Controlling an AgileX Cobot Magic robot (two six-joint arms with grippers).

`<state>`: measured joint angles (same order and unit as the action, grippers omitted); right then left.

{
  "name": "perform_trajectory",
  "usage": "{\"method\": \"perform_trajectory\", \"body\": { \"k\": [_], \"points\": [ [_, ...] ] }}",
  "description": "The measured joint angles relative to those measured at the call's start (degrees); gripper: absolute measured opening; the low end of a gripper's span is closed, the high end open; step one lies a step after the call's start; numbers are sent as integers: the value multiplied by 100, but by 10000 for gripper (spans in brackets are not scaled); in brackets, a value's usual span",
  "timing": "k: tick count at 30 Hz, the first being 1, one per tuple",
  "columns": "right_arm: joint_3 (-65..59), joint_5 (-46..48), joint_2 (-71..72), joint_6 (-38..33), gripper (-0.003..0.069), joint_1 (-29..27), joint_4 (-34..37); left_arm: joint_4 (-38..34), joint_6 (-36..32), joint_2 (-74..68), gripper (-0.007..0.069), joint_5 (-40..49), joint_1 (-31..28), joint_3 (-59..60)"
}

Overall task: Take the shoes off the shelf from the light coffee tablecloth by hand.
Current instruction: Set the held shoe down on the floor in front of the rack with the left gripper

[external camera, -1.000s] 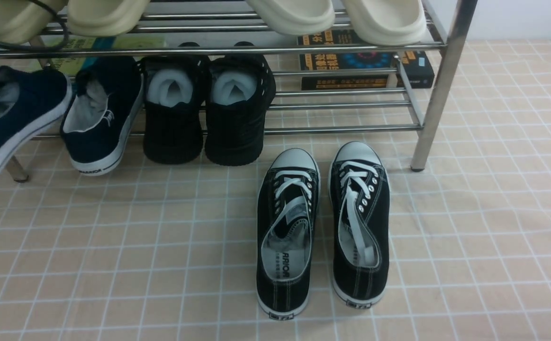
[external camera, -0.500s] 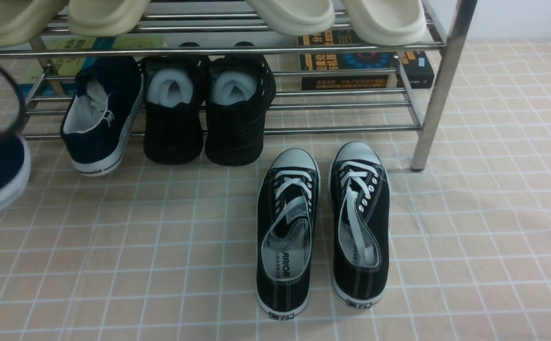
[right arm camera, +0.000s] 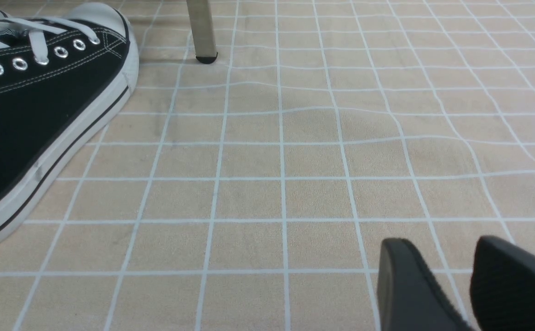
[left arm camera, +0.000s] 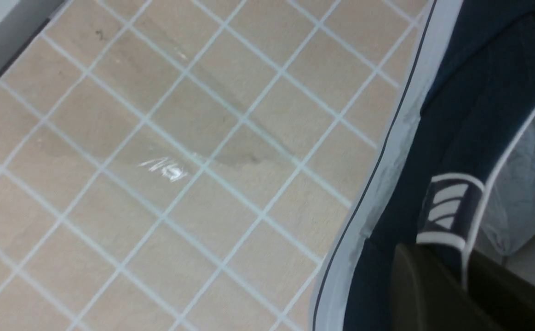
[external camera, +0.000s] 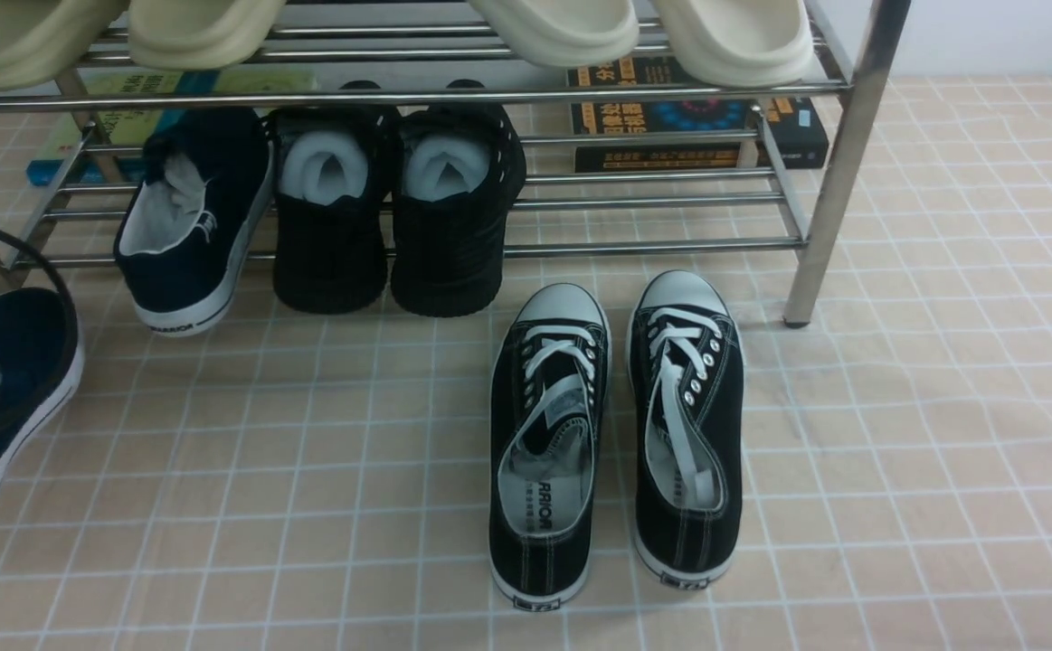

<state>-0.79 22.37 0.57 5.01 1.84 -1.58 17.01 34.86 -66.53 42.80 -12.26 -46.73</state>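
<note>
One navy slip-on shoe [external camera: 1, 398] with a white sole is at the left edge of the front view, low over the beige checked tablecloth [external camera: 308, 470]. I cannot tell if it touches the cloth. In the left wrist view my left gripper [left arm camera: 463, 276] is shut on this shoe's [left arm camera: 469, 115] side wall, one finger [left arm camera: 428, 289] outside and one inside. The other navy shoe [external camera: 191, 226] leans heel-out on the lower tier of the chrome shelf [external camera: 652, 246]. My right gripper [right arm camera: 437, 250] is open and empty over bare cloth [right arm camera: 258, 161].
Two black mesh shoes [external camera: 390, 217] stuffed with white paper sit on the lower tier. A pair of black lace-up sneakers [external camera: 616, 434] stands on the cloth before the shelf's right leg [external camera: 829, 208]. Cream slippers [external camera: 643, 32] are on the top tier, books [external camera: 697, 122] behind.
The navy shoe in my left gripper has come away from the shelf front, down and toward me, to the left edge of the cloth. The right arm has not moved.
</note>
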Motion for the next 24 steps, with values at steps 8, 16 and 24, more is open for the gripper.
{"method": "perform_trajectory", "body": {
  "k": [8, 16, 24],
  "points": [
    [0, 0, 0, 0, 237, 0, 0, 198, 92, -60, 44, -850, 0, 330],
    [0, 0, 0, 0, 237, 0, 0, 226, 92, -711, 107, -1187, 0, 337],
    [0, 0, 0, 0, 237, 0, 0, 268, -59, -740, 312, -822, 0, 70]
  ]
}}
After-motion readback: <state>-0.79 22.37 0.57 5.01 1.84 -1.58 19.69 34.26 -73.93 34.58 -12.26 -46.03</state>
